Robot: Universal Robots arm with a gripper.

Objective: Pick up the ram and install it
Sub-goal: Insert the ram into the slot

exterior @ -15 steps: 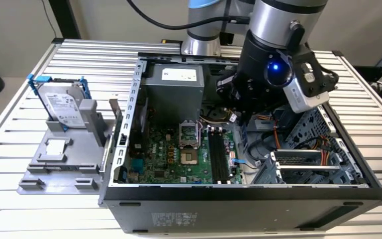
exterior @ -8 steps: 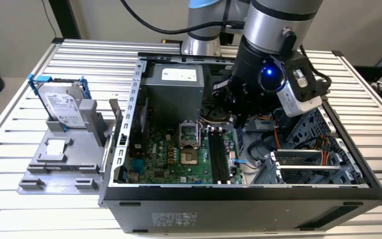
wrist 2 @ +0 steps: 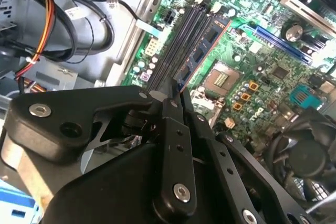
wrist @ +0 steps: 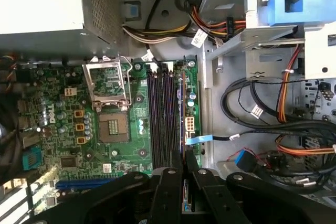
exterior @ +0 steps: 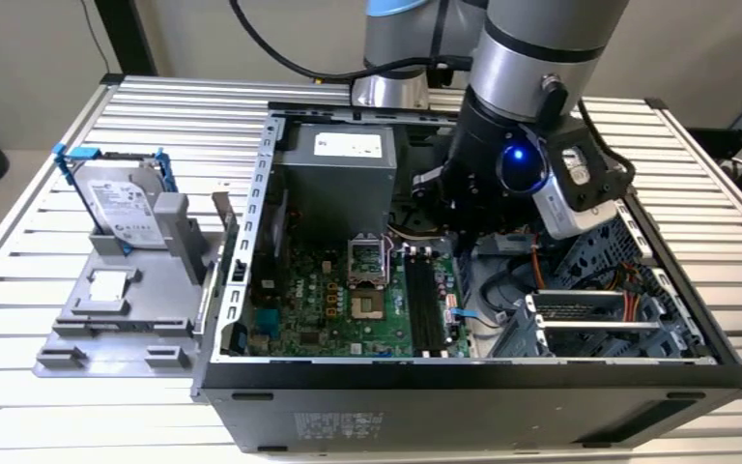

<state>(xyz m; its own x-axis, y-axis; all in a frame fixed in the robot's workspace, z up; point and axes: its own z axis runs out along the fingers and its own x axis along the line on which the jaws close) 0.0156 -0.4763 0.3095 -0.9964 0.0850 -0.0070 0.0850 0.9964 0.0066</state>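
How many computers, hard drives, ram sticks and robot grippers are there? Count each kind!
Open black computer case: 1
Silver hard drive in blue-handled frame: 1
Long dark ram stick: 1
Black robot gripper: 1
Total: 4

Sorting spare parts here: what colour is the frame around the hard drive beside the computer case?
The hard drive frame is blue, clearest in the exterior view.

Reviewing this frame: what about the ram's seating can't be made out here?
- The ram, near end: in both wrist views the hand clamped on it covers it.
- Whether it is fully seated: the first wrist view sees it edge-on, too thin to judge.
- Exterior view: the arm's wrist covers where hand meets ram.
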